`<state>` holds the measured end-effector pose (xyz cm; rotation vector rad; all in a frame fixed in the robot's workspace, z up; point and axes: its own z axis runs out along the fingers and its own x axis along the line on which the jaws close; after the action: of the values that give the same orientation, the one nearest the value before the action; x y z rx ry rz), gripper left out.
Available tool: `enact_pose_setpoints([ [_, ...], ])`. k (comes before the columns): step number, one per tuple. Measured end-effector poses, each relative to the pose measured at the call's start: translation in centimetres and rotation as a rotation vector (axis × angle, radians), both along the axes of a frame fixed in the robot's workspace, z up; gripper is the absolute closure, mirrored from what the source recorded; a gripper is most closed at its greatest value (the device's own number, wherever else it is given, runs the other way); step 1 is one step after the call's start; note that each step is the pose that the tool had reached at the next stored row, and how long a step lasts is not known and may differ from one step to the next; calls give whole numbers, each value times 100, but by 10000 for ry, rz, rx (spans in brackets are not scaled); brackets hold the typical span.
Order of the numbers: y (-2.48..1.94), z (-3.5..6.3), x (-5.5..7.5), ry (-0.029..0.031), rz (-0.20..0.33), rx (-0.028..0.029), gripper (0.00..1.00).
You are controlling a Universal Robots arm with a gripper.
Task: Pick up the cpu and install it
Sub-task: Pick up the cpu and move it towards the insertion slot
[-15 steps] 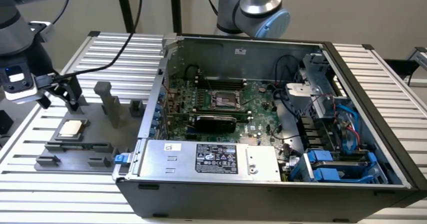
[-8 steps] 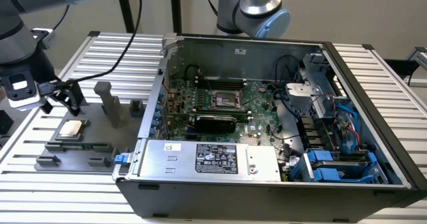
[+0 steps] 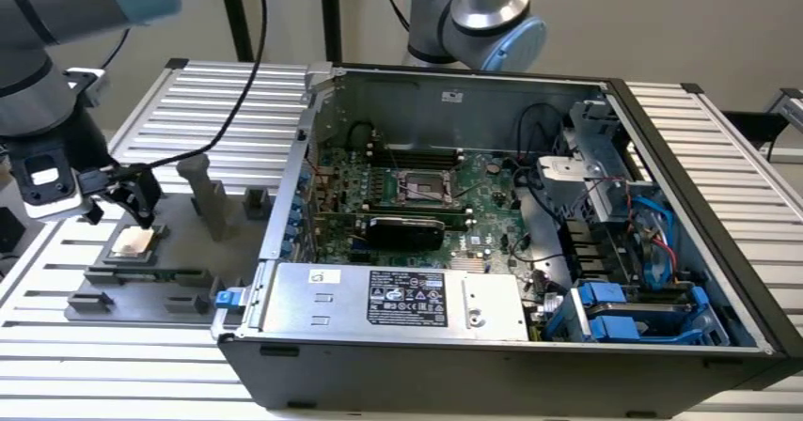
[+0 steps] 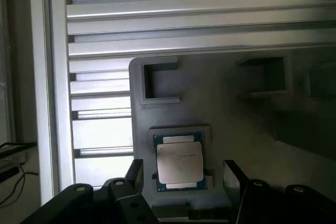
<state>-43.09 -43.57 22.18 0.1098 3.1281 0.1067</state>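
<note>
Silvery metal is showing on the top plate of the cpu [image 3: 131, 242], which is lying flat in a square recess of the grey fixture plate [image 3: 169, 252] on the ribbed aluminium counter [image 3: 126, 346], at the exterior view's left. The end effector [image 3: 122, 217] is hovering just above the chip with its dark fingers standing apart and gripping nothing. In the wrist view the cpu [image 4: 180, 162] is sitting between the two fingers [image 4: 135, 174], one on either side, and neither is touching it. Its thin green rim is showing around the plate. At the exterior view's right, well apart from the chip, an open computer case [image 3: 502, 355] is resting on the counter, and the motherboard socket [image 3: 424, 188] inside it is lying open with its metal frame.
</note>
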Motion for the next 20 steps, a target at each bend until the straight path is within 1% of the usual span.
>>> enact_pose_setpoints([
  [5, -13, -92, 11, 0, 0, 0, 29],
  [18, -14, -326, 12, 2, 1, 0, 29],
  [20, -14, -343, 12, 9, 1, -1, 29],
])
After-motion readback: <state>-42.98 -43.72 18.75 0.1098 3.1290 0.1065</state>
